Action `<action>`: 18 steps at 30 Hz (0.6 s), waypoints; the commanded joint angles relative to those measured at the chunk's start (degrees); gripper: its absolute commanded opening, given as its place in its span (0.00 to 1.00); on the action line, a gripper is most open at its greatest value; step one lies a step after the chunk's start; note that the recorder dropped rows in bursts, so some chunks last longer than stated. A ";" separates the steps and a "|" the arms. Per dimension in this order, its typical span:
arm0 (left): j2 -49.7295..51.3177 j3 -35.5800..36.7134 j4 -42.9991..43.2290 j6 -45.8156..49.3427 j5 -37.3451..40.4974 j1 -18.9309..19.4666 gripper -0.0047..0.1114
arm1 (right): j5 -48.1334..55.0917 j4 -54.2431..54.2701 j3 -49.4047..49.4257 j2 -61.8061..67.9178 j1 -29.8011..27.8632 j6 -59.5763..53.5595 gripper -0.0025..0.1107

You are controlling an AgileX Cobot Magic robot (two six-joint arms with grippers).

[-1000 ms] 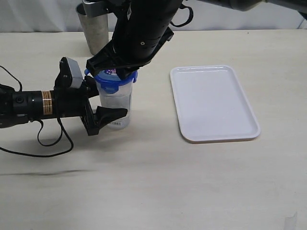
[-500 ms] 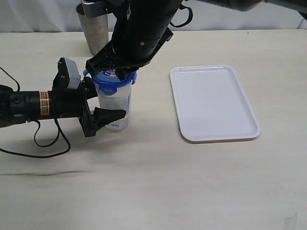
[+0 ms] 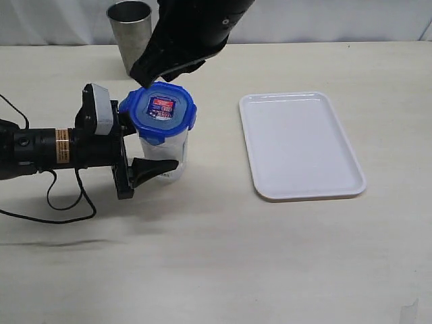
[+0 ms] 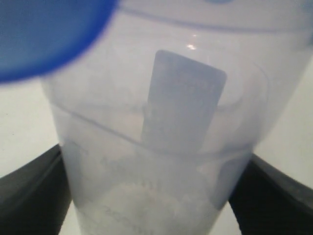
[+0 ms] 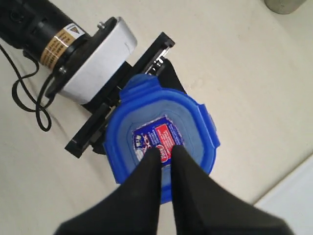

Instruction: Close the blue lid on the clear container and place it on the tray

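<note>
The container (image 3: 165, 150) is held tilted in the left gripper, to the left of the tray (image 3: 307, 145) in the exterior view and clear of its rim. The lid (image 3: 162, 111) sits on top of the container with its red-and-white sticker facing up. It looks slightly tilted, and it is not clear whether its flaps are snapped down. The left gripper (image 4: 155, 196) reaches in level from the side away from the tray. Its two black fingers (image 4: 29, 196) are spread wide around the container's lower body, one against each wall, clamping it. The right gripper (image 5: 167, 149) hangs above the lid, over the sticker. Its fingers (image 5: 146, 186) are drawn almost together, with only a thin slit between them and nothing in it. Whether the tips touch the lid cannot be told, though the exterior view shows the arm raised above it. A steel cup (image 3: 131, 34) stands upright beyond the container, farther from the tray. The tray lies flat on the table.
</note>
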 commanded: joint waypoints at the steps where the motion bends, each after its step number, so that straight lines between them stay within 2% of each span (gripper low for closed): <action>1: -0.64 -0.16 -4.84 6.60 -3.19 -1.17 0.04 | 0.38 -0.27 -0.12 -1.41 -0.01 8.96 0.23; 4: -0.64 -0.16 -13.42 11.05 0.40 -3.53 0.04 | 0.79 -0.26 -0.12 -1.41 -0.01 17.72 0.30; 6: -0.64 -0.16 -20.12 13.68 3.40 -5.69 0.04 | 0.88 -0.26 -0.12 -1.41 -0.01 20.64 0.31; 9: -0.64 -0.16 -22.63 15.54 4.80 -7.60 0.04 | 1.24 -1.58 -0.12 -1.25 -0.01 25.08 0.31; 14: -0.76 -0.16 -30.77 15.78 8.09 -9.56 0.04 | 0.99 -11.24 -0.12 1.14 -0.01 33.70 0.31; 18: -1.69 -0.16 -33.49 15.78 10.59 -10.12 0.04 | -4.21 -11.82 -0.12 3.81 -0.01 36.93 0.31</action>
